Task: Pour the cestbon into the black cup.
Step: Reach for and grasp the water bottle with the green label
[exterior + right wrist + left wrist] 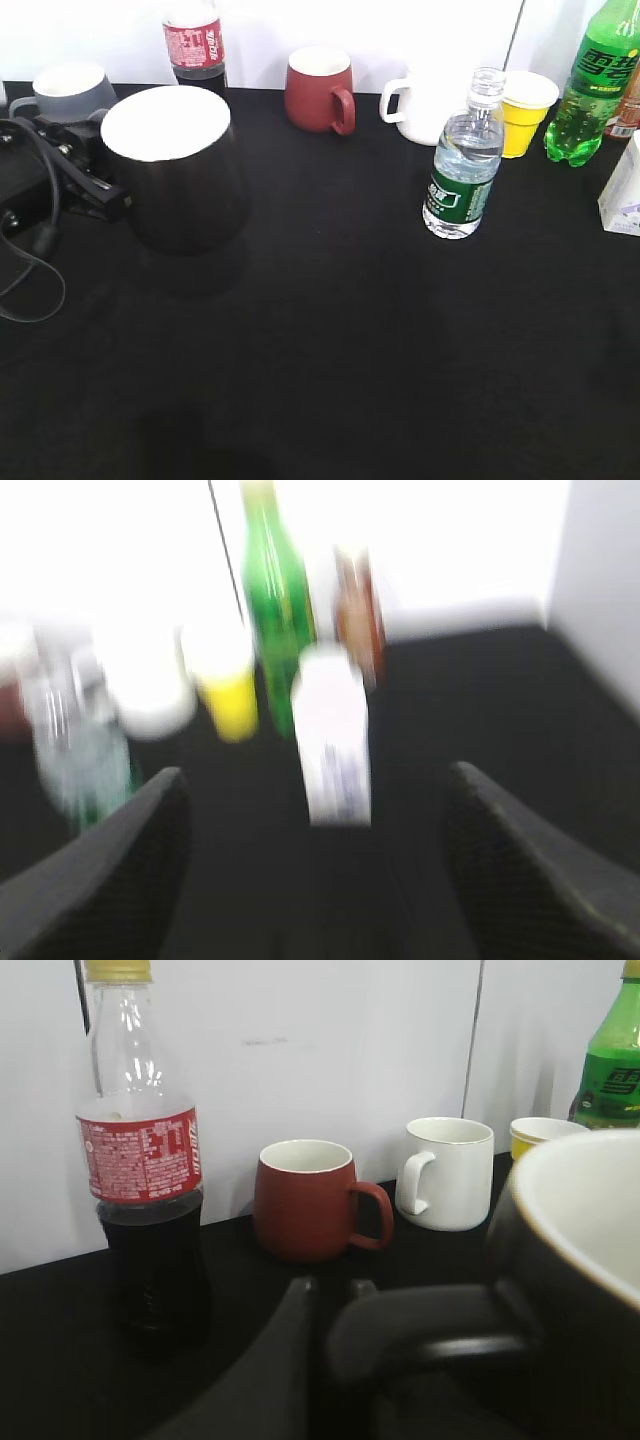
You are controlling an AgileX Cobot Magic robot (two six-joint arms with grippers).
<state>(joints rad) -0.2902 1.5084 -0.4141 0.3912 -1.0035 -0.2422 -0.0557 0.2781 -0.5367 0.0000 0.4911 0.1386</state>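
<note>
Left claw grips the black cup by its handle. Right claw hangs spread wide, empty; it should centre on the upright cestbon before clenching.

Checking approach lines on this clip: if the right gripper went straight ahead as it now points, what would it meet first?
Likely the white carton, which sits between the open right gripper's fingers. The view is motion-blurred, so depth is uncertain. The cestbon lies off to the left.

The left arm's black tool sits low at the left, its fingers closed. The right arm's dark tool has its fingers spread wide.
</note>
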